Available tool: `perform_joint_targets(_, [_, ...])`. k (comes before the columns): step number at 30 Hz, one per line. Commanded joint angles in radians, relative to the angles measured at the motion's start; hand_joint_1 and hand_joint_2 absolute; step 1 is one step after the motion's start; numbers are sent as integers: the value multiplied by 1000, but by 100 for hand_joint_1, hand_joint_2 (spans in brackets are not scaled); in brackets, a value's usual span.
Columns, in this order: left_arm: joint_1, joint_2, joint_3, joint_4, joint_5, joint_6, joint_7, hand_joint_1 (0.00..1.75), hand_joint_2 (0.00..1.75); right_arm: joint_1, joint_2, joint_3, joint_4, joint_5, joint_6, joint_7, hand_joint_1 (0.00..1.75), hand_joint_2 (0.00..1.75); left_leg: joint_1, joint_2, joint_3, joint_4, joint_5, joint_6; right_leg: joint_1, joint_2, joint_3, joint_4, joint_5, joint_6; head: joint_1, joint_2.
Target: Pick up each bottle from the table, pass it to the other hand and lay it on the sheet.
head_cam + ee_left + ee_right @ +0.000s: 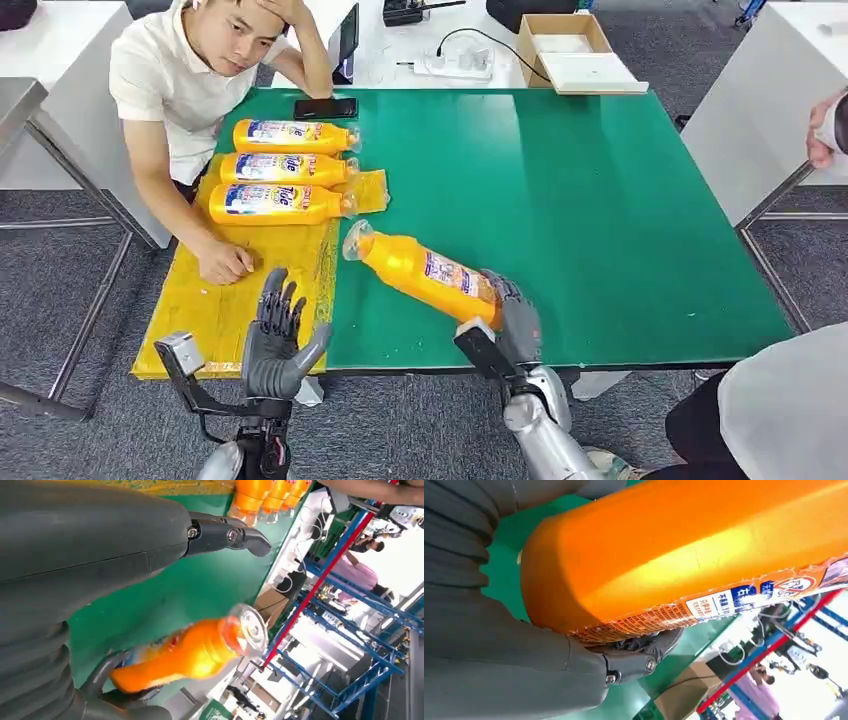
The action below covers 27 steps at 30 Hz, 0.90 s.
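Fingers (644, 652) of the right hand (508, 318) wrap the base end of an orange detergent bottle (420, 270), with the thick thumb pressing on its other side in the right wrist view. That bottle is tilted, its clear cap pointing toward the robot's left and away from it, over the green table (600, 200) near the front edge. Its cap end is clear of the table.

Spread and empty, the left hand (275, 335) is held level with its fingers pointing forward, over the near right edge of the yellow sheet (240, 290) and just to the left of the held bottle. In the left wrist view the capped end of the bottle lies close by the hand without touching it.

Three more orange bottles lie on their sides in a row on the far part of the sheet, caps toward the robot's right: the farthest bottle (292, 136), the middle bottle (285, 168) and the nearest bottle (280, 203), each just beside the next.

A seated person (200, 80) leans at the table's left side, with one hand (226, 262) resting on the sheet just beyond the robot's left hand. A black phone (325, 108) lies at the far edge of the table, and an open cardboard box (570, 50) sits beyond it.
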Motion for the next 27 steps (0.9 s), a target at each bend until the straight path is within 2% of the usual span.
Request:
perform_joint_targets(1, [4,-5,26,-2,7,19,-13,0,175,34,40,-16,-100,-56,-48,-62,175,175,1,1,3,0,-1,-2,1,-1,3,0,-1,-2,0,0])
perform_joint_targets(4, [2,3,31,0,4,36,-33,0,175,100,64,35,-166,-99,-102,-96,175,175,0,1,2,-1,-1,-2,1,-1,2,0,-1,-2,0,0])
perform_joint_targets(7, [-2,30,-9,-14,-14,-44,-59,0,175,95,59,68,-154,-122,-100,-98,175,175,1,1,5,-1,-2,-3,1,-1,4,-1,-2,-3,0,0])
perform_joint_targets(11, [-1,25,-11,-14,-17,-44,-61,0,175,89,59,74,-145,-124,-97,-100,175,175,0,1,1,0,-1,-1,1,-1,0,0,-1,-2,0,0])
perform_joint_targets(12, [-6,40,-28,-16,-31,-67,-70,0,175,86,57,78,-139,-125,-89,-99,175,175,1,1,0,0,-1,-1,1,0,-1,0,0,-1,0,0])
perform_joint_targets(13, [-11,62,-53,-6,-42,-134,-84,0,175,78,58,104,-122,-125,-54,-100,175,175,1,2,2,0,-1,-2,1,-1,1,0,-1,-2,0,0])
perform_joint_targets(16, [-20,69,-71,23,-80,-181,-94,0,175,74,82,185,-84,-89,-16,-122,175,175,1,1,1,-1,-1,-2,1,-1,0,0,-1,-2,0,0])
perform_joint_targets(20, [-55,78,-90,95,-72,-245,-56,0,175,68,123,313,-35,-27,-41,-158,175,175,1,3,3,-1,-2,-3,2,1,2,-1,-1,-3,0,0])
perform_joint_targets(24, [-88,67,-89,145,-74,-276,-68,0,175,32,150,401,92,-51,-4,-190,175,175,1,1,2,-2,0,-2,2,-1,1,-1,-1,-2,0,0])
perform_joint_targets(27, [-96,72,-104,148,-33,-332,-54,0,175,8,161,427,179,-70,-24,-220,175,175,2,2,5,-2,-1,-2,3,-1,4,-2,-1,-3,0,0])
